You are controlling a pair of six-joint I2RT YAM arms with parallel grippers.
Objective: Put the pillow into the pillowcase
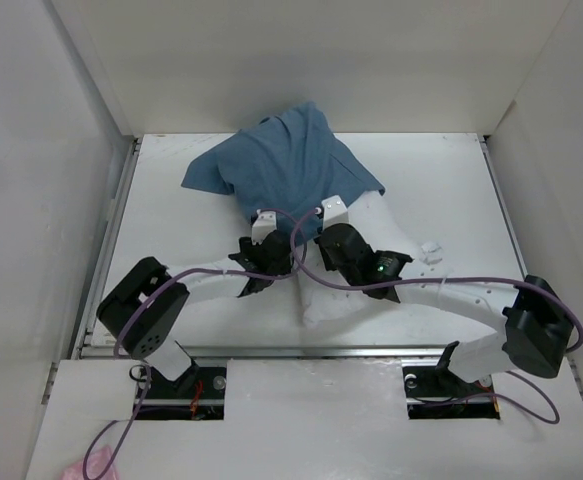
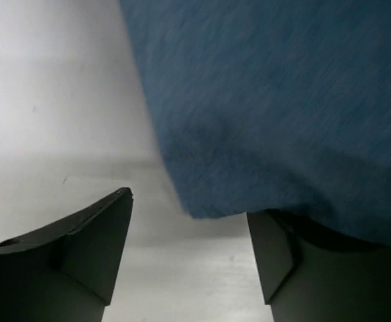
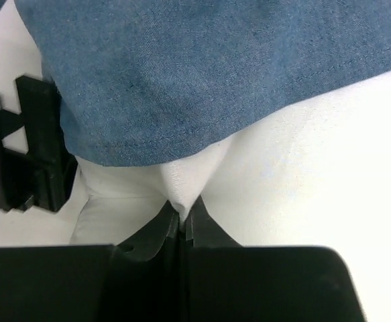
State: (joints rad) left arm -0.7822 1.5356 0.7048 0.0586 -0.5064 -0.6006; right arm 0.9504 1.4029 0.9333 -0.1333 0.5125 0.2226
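A pillow (image 1: 396,228) lies across the middle of the tabletop (image 1: 171,230), with its far end covered by a pillowcase (image 1: 281,165) that spreads toward the far edge. The left gripper (image 1: 267,215) sits at the pillowcase's near edge, jaws apart, with the cloth over one of them. Just to its right, the right gripper (image 1: 333,208) has its jaws pinched on a fold of the pillow, just before the pillowcase's hem.

text: none legible | labels: none | brands: none | numbers: none | signs: none
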